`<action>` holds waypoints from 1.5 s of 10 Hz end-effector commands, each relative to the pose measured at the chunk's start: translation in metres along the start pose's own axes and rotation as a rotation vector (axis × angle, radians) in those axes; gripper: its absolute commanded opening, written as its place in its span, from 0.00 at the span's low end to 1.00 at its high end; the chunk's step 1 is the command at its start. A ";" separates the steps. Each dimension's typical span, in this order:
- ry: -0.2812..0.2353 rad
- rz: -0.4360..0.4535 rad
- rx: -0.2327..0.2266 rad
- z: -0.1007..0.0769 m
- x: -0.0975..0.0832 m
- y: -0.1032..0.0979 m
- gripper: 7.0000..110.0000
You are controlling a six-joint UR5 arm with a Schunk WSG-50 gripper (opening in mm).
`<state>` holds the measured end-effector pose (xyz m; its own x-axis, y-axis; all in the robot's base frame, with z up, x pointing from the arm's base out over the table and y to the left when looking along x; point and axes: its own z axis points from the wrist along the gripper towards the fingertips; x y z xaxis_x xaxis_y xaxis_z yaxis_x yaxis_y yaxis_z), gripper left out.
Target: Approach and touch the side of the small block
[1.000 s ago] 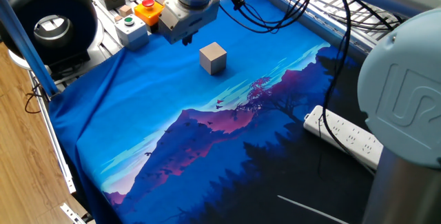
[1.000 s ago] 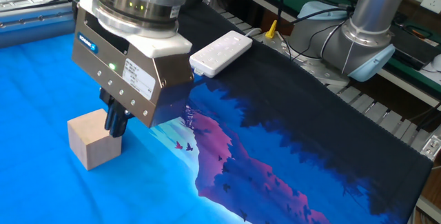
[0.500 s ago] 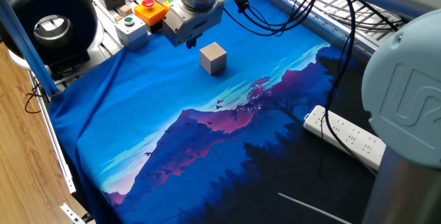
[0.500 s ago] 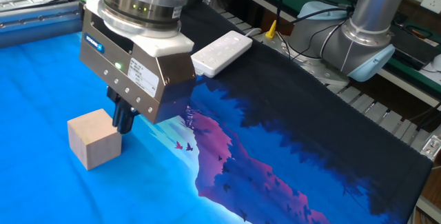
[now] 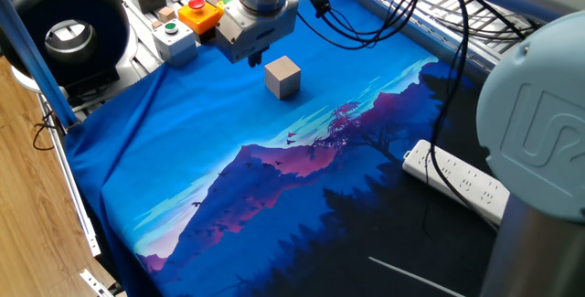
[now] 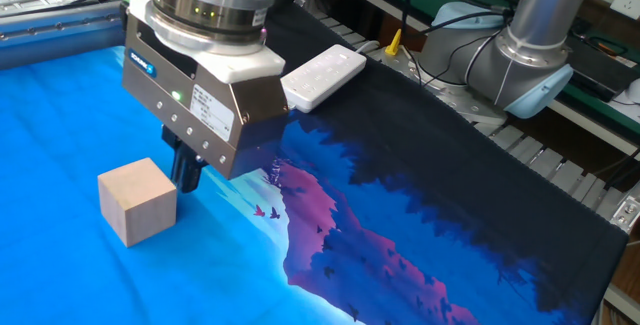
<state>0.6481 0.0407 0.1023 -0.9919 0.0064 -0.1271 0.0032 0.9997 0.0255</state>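
My gripper (image 6: 187, 176): fingers together, holding nothing, higher than the block and off to its side.
Small block (image 6: 137, 201): upright on the blue cloth (image 5: 183, 151).
Contact: none.

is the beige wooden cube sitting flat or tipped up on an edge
Flat. The pale beige wooden cube rests with its whole bottom face on the blue printed cloth, top face level.

I work in a robotics lab: my table is a slotted aluminium frame (image 5: 137, 46) draped with a printed cloth (image 5: 228, 178), button boxes (image 5: 175, 39) sit at its edge, cables (image 5: 402, 14) trail everywhere, and a power strip (image 5: 457, 180) lies nearby.
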 end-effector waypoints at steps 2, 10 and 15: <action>0.037 0.027 -0.009 -0.004 0.003 0.009 0.00; 0.072 0.085 -0.065 -0.020 -0.004 0.029 0.00; 0.114 0.102 -0.079 -0.022 0.006 0.033 0.00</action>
<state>0.6487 0.0685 0.1217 -0.9951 0.0851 -0.0497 0.0805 0.9927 0.0898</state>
